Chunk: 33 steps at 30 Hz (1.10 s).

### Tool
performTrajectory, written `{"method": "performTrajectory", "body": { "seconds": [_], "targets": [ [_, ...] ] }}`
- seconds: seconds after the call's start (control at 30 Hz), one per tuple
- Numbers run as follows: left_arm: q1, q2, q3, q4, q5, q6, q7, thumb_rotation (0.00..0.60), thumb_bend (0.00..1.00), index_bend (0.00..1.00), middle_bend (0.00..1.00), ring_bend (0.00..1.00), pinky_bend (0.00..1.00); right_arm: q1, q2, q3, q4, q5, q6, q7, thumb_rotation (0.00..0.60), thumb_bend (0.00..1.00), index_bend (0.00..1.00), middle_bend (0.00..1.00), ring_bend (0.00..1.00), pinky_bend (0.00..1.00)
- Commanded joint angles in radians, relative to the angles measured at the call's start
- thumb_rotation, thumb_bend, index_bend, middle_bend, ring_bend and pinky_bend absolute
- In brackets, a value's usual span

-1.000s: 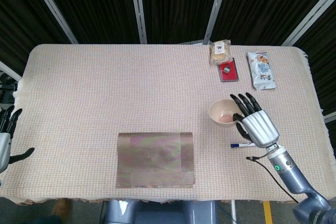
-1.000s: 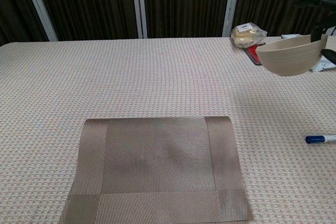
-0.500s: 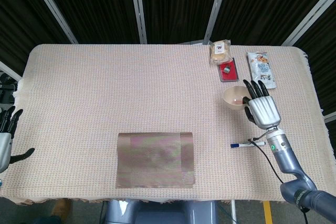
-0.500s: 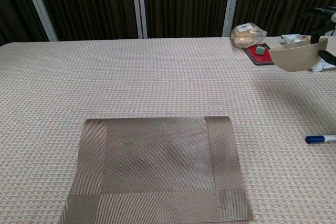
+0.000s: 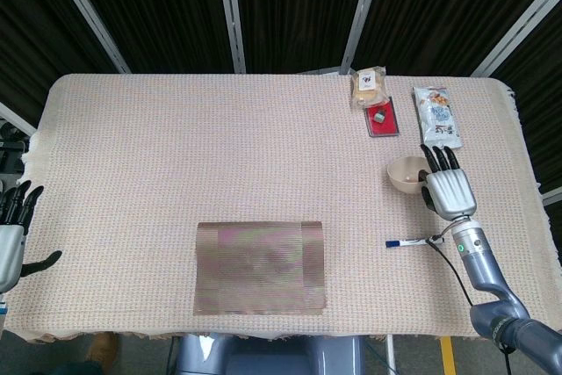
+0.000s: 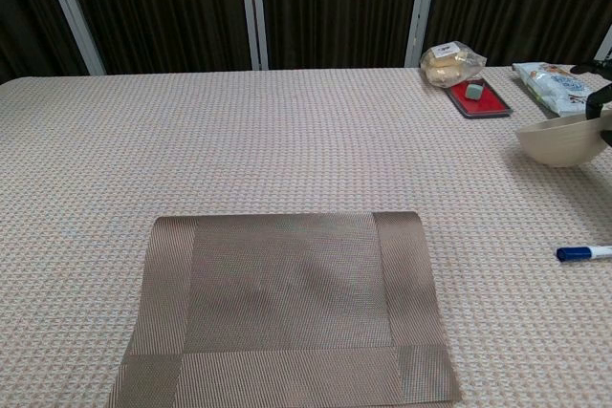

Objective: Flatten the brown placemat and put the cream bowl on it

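The brown placemat (image 5: 260,267) lies flat near the table's front edge, also large in the chest view (image 6: 287,308). The cream bowl (image 5: 406,173) is far off to its right, low over or on the tablecloth (image 6: 562,143); I cannot tell which. My right hand (image 5: 448,189) grips the bowl's right rim, and only its dark fingertips (image 6: 604,114) show at the chest view's edge. My left hand (image 5: 10,234) hangs off the table's left side, fingers apart, holding nothing.
A blue pen (image 5: 406,241) lies just in front of the bowl (image 6: 583,253). At the back right are a red tray (image 5: 381,118) with a small block, a bagged bun (image 5: 370,87) and a snack packet (image 5: 436,117).
My right hand has carried the bowl to the right and back, away from the placemat, and lowered it toward the table. The left hand has barely shifted.
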Motion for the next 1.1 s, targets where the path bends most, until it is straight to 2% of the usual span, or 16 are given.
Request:
{"method": "performTrajectory", "body": {
  "seconds": [0.03, 0.17, 0.53, 0.63, 0.67, 0.77, 0.9, 1.1],
  "targets": [
    [0.0, 0.0, 0.0, 0.0, 0.001, 0.0, 0.001, 0.6, 0.0, 0.0, 0.0, 0.0, 0.0, -0.008, 0.008, -0.006, -0.006, 0.003, -0.003, 0.001, 0.6, 0.01, 0.0, 0.0, 0.0, 0.0],
    [0.0, 0.002, -0.001, -0.001, -0.001, -0.001, -0.003, 0.6, 0.0, 0.0, 0.0, 0.0, 0.0, -0.025, 0.033, -0.016, -0.037, -0.001, 0.01, -0.005, 0.6, 0.0, 0.0, 0.0, 0.0, 0.0],
    [0.006, 0.015, 0.003, -0.01, 0.017, 0.01, -0.023, 0.6, 0.0, 0.0, 0.0, 0.0, 0.0, -0.124, 0.225, -0.048, -0.28, -0.091, 0.204, 0.055, 0.6, 0.0, 0.0, 0.0, 0.0, 0.0],
    [0.007, 0.015, 0.011, -0.013, 0.036, 0.013, -0.021, 0.6, 0.0, 0.0, 0.0, 0.0, 0.0, -0.178, 0.307, -0.058, -0.386, -0.115, 0.288, 0.109, 0.6, 0.0, 0.0, 0.0, 0.0, 0.0],
    [0.004, 0.011, 0.024, -0.017, 0.059, 0.004, -0.013, 0.6, 0.0, 0.0, 0.0, 0.0, 0.0, -0.218, 0.351, -0.065, -0.441, -0.134, 0.354, 0.151, 0.6, 0.0, 0.0, 0.0, 0.0, 0.0],
    [-0.004, 0.004, 0.051, -0.029, 0.108, -0.019, 0.002, 0.6, 0.0, 0.0, 0.0, 0.0, 0.0, -0.268, 0.407, -0.08, -0.519, -0.162, 0.427, 0.19, 0.6, 0.0, 0.0, 0.0, 0.0, 0.0],
    [-0.025, -0.014, 0.086, -0.036, 0.189, -0.055, 0.041, 0.6, 0.0, 0.0, 0.0, 0.0, 0.0, -0.317, 0.433, -0.09, -0.587, -0.186, 0.498, 0.192, 0.6, 0.0, 0.0, 0.0, 0.0, 0.0],
    [-0.089, -0.056, 0.125, -0.03, 0.299, -0.162, 0.116, 0.6, 0.0, 0.0, 0.0, 0.0, 0.0, -0.371, 0.396, -0.087, -0.639, -0.189, 0.567, 0.109, 0.6, 0.0, 0.0, 0.0, 0.0, 0.0]
  ]
}}
